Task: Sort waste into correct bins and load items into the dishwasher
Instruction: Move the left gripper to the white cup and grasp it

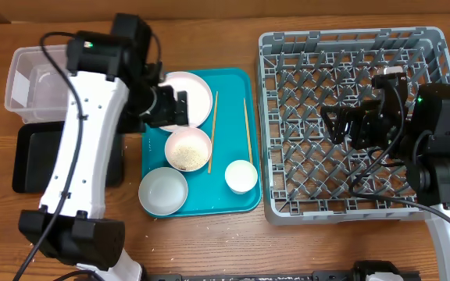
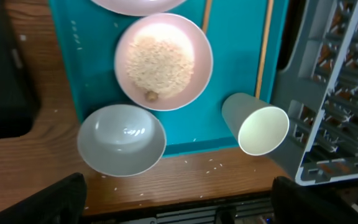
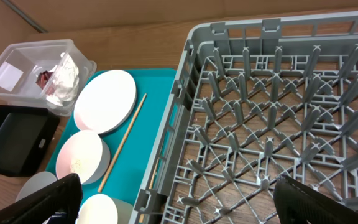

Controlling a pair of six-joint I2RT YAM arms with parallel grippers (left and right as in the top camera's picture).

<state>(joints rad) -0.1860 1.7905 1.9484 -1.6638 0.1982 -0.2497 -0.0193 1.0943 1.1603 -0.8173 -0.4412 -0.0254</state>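
Two waste pieces binned, no dishes racked | overhead: our left end effector (image 1: 176,107) gapes empty over the glossy round plate (image 1: 195,90); right end effector (image 1: 336,125) gapes empty above the bare lattice rack (image 1: 350,55) | left wrist: grainy rice bowl (image 2: 163,62), smooth grey bowl (image 2: 122,140), cup (image 2: 257,127) ahead | right wrist: shiny wrapper (image 3: 44,78), crumpled napkin (image 3: 65,74) in clear tub (image 3: 20,59), far ahead-left

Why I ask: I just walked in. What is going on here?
The open left gripper hovers empty over the teal plastic tray, where the pink round bowl of rice grains sits; the open right gripper over the bare grey lattice dish rack. The crumpled white napkin and red shiny wrapper lie in the clear plastic tub.
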